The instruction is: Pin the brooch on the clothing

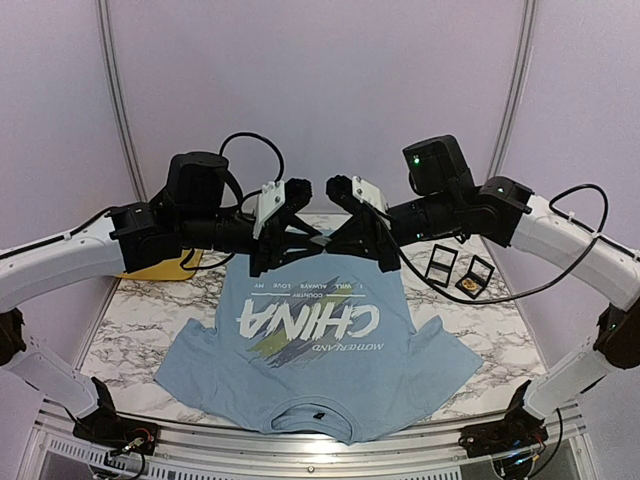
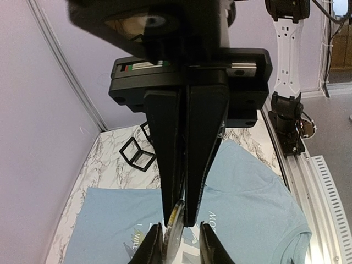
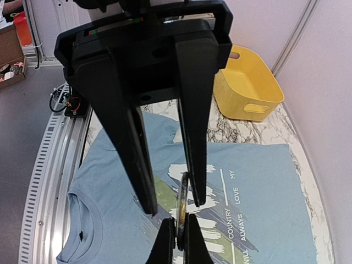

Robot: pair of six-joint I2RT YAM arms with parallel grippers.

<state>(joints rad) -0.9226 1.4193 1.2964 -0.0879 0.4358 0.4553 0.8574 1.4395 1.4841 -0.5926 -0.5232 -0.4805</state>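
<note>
The light blue T-shirt [image 1: 330, 385] with white "CHINA" lettering lies flat on the marble table, collar toward the arm bases. It also shows in the left wrist view [image 2: 258, 187] and the right wrist view [image 3: 258, 181]. Both grippers meet tip to tip in the air above its far hem. My right gripper is shut on the brooch [image 2: 177, 224], a thin round disc seen edge-on. My left gripper is slightly open, its jaws on either side of the brooch [image 3: 183, 192]. In the top view the left gripper [image 1: 308, 238] and right gripper [image 1: 335, 238] partly hide the brooch.
Two open black display boxes [image 1: 458, 268] stand on the marble right of the shirt and show in the left wrist view [image 2: 137, 154]. A yellow bin [image 3: 247, 82] sits at the table's far left [image 1: 150, 268]. A metal rail [image 1: 300, 455] runs along the near edge.
</note>
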